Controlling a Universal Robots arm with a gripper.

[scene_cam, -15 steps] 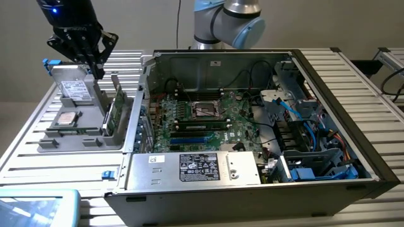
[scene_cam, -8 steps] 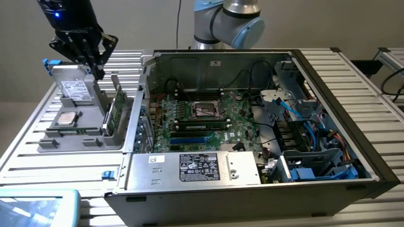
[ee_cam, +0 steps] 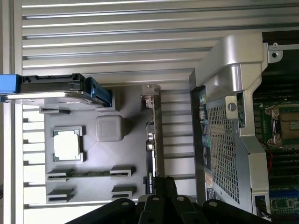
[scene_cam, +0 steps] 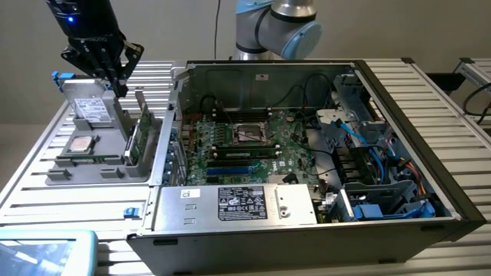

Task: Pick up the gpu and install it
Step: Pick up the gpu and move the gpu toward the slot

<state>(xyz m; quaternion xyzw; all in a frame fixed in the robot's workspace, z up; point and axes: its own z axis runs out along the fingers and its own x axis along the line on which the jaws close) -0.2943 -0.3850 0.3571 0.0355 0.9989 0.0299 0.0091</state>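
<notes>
Closed gripper above the parts tray, gpu in its slot

Exterior view: the gripper (scene_cam: 121, 87) hangs with fingers pinched together and holding nothing, just above the gray tray (scene_cam: 103, 175). The gpu (scene_cam: 142, 118) stands on edge along the tray's side nearest the open computer case (scene_cam: 399, 103). Wrist view: the gpu (ee_cam: 153, 135) appears edge-on, beside the hard drive (ee_cam: 51, 88) – the shut gripper (ee_cam: 163, 184) overlaps its end; contact unclear.

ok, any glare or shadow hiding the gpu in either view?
Exterior view: flat, even light, no hard shadows; the gpu stands on edge in the grey tray, a little dim but not hidden. Wrist view: the cpu washes out white, but the gpu is free of glare, with the dark fingers beside one end.
</notes>
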